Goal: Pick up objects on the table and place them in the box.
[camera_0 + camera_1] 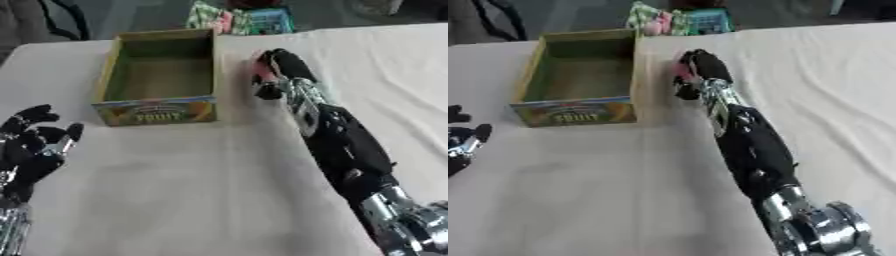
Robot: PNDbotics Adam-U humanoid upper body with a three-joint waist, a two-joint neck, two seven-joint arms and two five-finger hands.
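Cloth, white and creased, covers the table [201, 200] from the near edge to the far one, where a patch of green, pink and blue packaging [236, 20] lies just past it. The right arm [346, 145] reaches in from the lower right corner and stretches diagonally up across the cloth, black with silver joints, ending just right of the box [159, 75]. This box is an open-topped cardboard carton with a green inside, yellowish walls and a printed front panel that reads FRUIT; it stands upright on the far left part of the table, and nothing can be made out inside it. The right hand [282, 67] sits near the box's right wall, level with its far half and apart from it by a narrow strip of cloth. Its fingers are curled down around a small pink object [260, 70], which shows only as a pink patch on the side of the hand facing the box; its shape cannot be told. Hand and object appear low over the cloth; whether they touch it cannot be told. The left hand [35, 145] rests idle at the lower left edge, fingers pointing right and relaxed, holding nothing, well apart from the box and the pink object.
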